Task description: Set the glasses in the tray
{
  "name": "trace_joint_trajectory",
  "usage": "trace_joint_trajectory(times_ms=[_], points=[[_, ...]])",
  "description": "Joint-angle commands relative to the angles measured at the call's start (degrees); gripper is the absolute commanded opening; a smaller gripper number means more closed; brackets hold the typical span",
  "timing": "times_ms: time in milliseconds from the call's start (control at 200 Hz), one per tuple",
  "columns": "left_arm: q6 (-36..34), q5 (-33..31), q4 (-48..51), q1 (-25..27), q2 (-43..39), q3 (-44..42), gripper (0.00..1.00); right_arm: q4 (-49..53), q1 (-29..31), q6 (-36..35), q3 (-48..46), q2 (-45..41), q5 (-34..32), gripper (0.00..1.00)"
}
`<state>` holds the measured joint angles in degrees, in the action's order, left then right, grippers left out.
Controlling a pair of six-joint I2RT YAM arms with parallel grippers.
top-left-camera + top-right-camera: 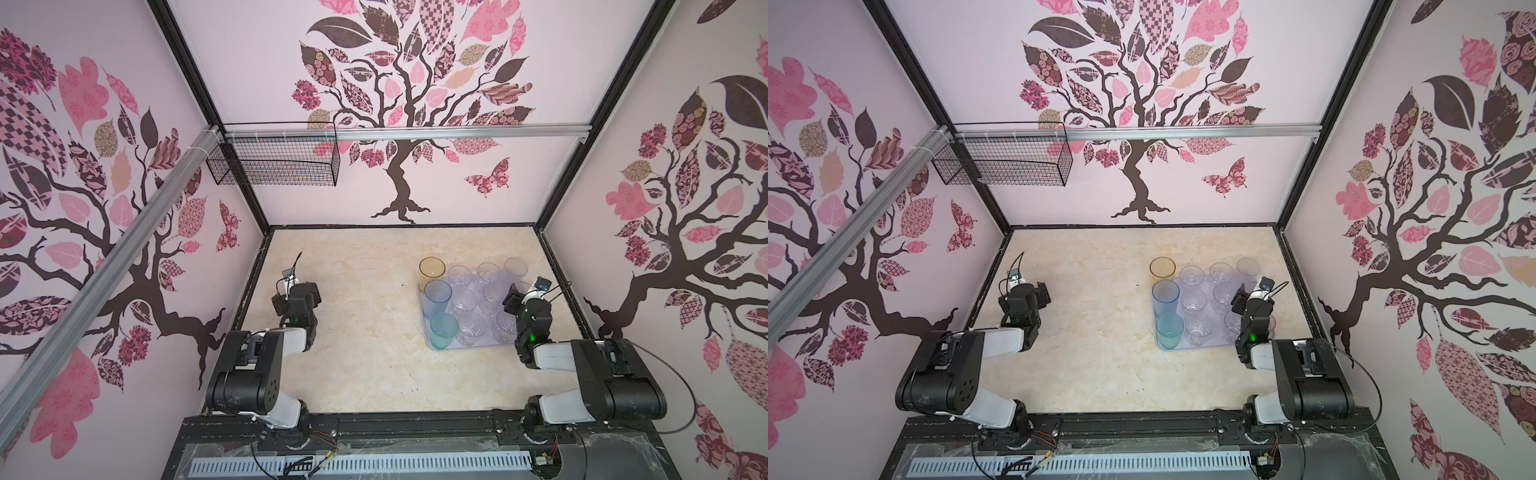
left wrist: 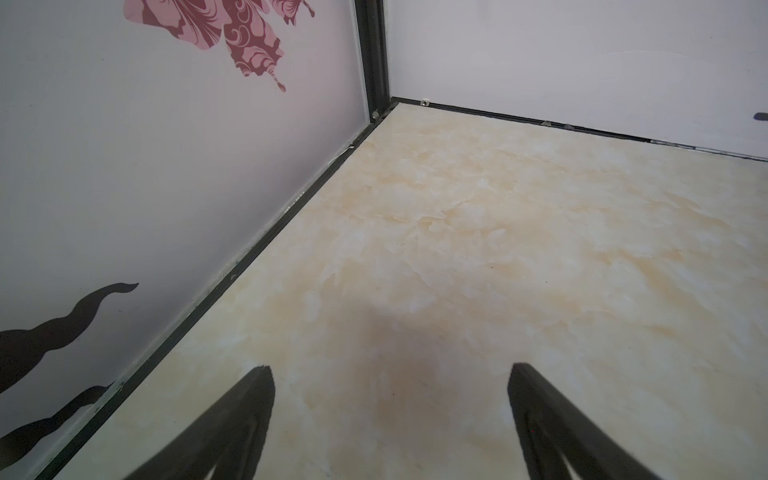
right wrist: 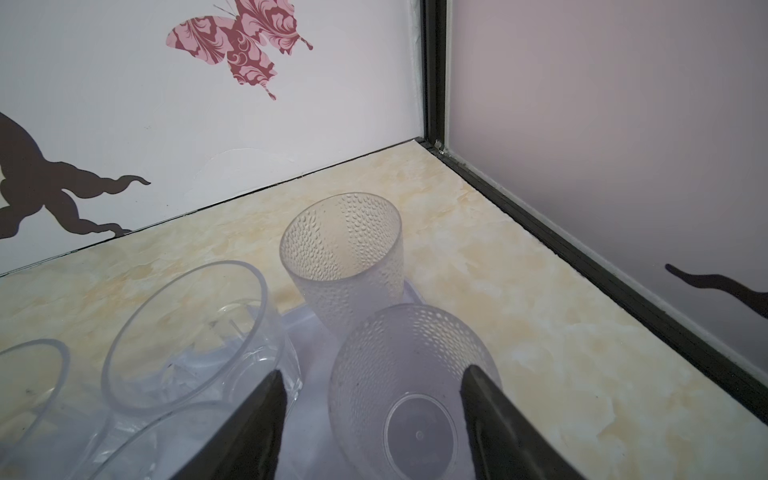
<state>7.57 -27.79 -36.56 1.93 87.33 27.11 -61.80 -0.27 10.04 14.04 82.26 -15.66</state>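
Left gripper point(image 2: 390, 368): jaws wide, nothing between them. It is low over bare table point(image 2: 498, 249), close to the left wall point(image 2: 166, 166) and well apart from the tray point(image 1: 486, 345).

Right gripper point(image 3: 372, 372): over the tray's right side, jaws apart and straddling a dimpled clear tumbler point(image 3: 415, 345) that stands upright in the tray. One finger point(image 3: 257, 415) shows a gap to the tumbler's rim. The other overlaps the rim in the wrist view, so contact can't be told. It does not look clamped.

Glasses point(image 1: 464, 300): bunched in rows on the tray, upright, on the right half of the table. The left column, far to near, is amber tumbler point(image 1: 432, 268), blue tumbler point(image 1: 437, 293), teal tumbler point(image 1: 444, 328); the rest are clear. The amber one sits at the tray's far left corner, and it can't be told whether its base is inside the rim. A second dimpled tumbler point(image 3: 340, 249) stands just beyond the straddled one, at the tray's far right corner, with a smooth clear glass point(image 3: 187, 332) just beside.

Black wire basket point(image 1: 274, 160) hangs on the back rail, well above the table.
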Motion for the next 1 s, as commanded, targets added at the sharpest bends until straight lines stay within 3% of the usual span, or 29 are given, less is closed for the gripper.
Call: trace_joint_trajectory(times_ms=[0, 105, 195, 270, 300, 340, 440, 545, 620, 695, 895, 935, 955, 995], points=[[-1.0, 4.7, -1.8, -0.8, 0.0, 0.3, 0.91, -4.3, 0.1, -1.7, -0.9, 1.6, 2.7, 0.7], [-1.2, 5.0, -2.2, -0.8, 0.1, 0.1, 0.91, -8.0, 0.4, -2.8, -1.7, 4.5, 4.3, 0.7], [-1.8, 6.3, -3.2, -0.9, 0.1, -0.5, 0.91, -17.5, 0.8, -3.6, -3.6, 8.2, 4.0, 0.71], [-2.1, 6.6, -3.3, -0.8, 0.0, -0.5, 0.91, -13.2, 0.8, -3.2, -2.8, 6.4, 4.1, 0.72], [-2.5, 7.6, -4.1, -0.8, 0.1, -0.9, 0.97, -10.9, 0.8, -3.0, -2.2, 5.7, 4.0, 0.72], [-3.0, 8.7, -5.4, -0.8, 0.2, -1.5, 0.98, -8.6, 0.8, -2.9, -1.6, 5.0, 4.0, 0.73], [-3.0, 10.1, -6.9, -0.9, 0.4, -2.3, 0.98, -10.6, 0.8, -3.2, -2.0, 5.7, 4.0, 0.73], [-3.5, 11.3, -17.0, -1.7, 3.5, -5.6, 0.98, -9.0, 0.8, -3.1, -1.4, 5.5, 4.1, 0.74], [-3.0, 11.4, -12.3, -1.7, 1.8, -5.1, 0.98, -8.3, 1.0, -3.4, -0.8, 5.8, 4.1, 0.75], [-3.4, 11.3, -15.9, -1.6, 2.9, -5.6, 0.98, -7.9, 1.1, -3.6, -0.6, 5.7, 4.0, 0.75], [-2.9, 11.3, -13.9, -1.6, 1.6, -5.8, 0.98, -6.6, 1.2, -3.9, 0.2, 5.9, 4.6, 0.77], [-3.0, 11.3, -14.4, -1.6, 1.8, -5.8, 0.98, -6.8, 1.2, -3.9, 0.1, 5.9, 4.5, 0.86], [-2.9, 11.2, -14.6, -1.7, 1.9, -5.8, 0.98, -6.8, 1.2, -3.9, 0.1, 5.9, 4.5, 0.97], [-3.0, 11.2, -14.1, -1.7, 1.7, -5.8, 0.98, -6.8, 1.3, -3.9, 0.1, 6.0, 4.2, 1.0]])
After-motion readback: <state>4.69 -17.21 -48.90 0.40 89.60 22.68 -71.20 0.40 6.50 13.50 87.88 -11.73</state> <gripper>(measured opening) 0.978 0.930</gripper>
